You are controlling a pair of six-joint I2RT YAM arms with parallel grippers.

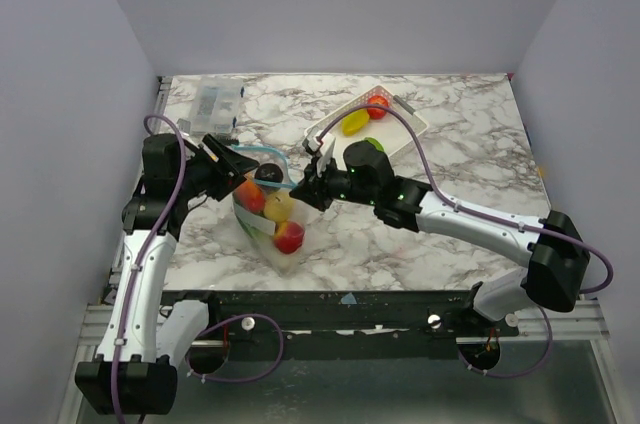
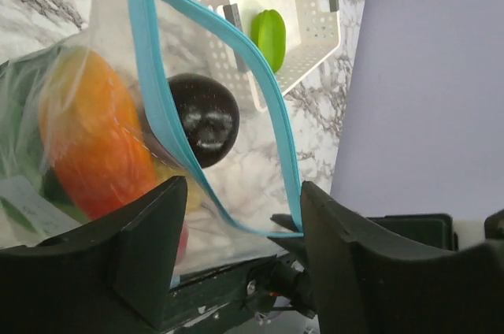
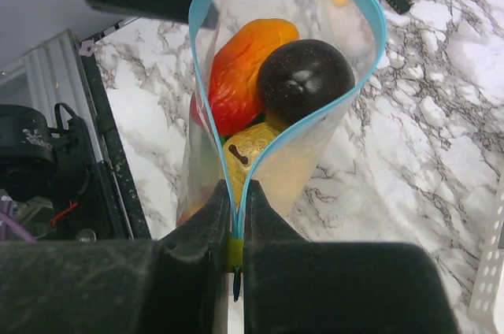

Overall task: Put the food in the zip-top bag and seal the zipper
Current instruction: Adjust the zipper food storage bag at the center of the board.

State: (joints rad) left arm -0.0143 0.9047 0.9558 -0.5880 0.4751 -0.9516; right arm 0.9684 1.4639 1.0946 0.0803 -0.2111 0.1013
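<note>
1. The zip-top bag (image 1: pixel 278 229) stands on the marble table (image 1: pixel 470 144) between the two arms. Its mouth is up and gaping. Inside I see an orange-red piece (image 3: pixel 248 74), a dark round piece (image 3: pixel 305 80) and a pale yellow piece (image 3: pixel 240 157).
2. My right gripper (image 3: pixel 236 192) is pressed together. It pinches the zipper (image 2: pixel 150 90) at the corner where the two strands meet.
3. My left gripper (image 2: pixel 240 192) is spread. The opposite corner of the mouth lies away from its fingers (image 2: pixel 150 239). One strand runs down to the inner face of a finger, but I cannot tell whether it touches.
4. The white basket (image 1: pixel 400 129) beyond the right arm holds a yellow piece (image 1: pixel 355 122), a red piece (image 1: pixel 377 107) and a green piece (image 1: pixel 373 144), so not all the food is bagged.
5. My judgement is that the step in hand is managing the mouth, which is gripped at one end and loose at the other. With both grippers at the bag, I read this as the start of sealing. It could equally be holding the mouth open for the basket's pieces.
6. For a seal, the next move calls for the left fingers to close on the opposite corner. A gentle pull apart should bring the strands together, and then one gripper can slide along the strip, pressing. The dark piece rides high under the strip and may block it. The film is soft and may crumple.
</note>
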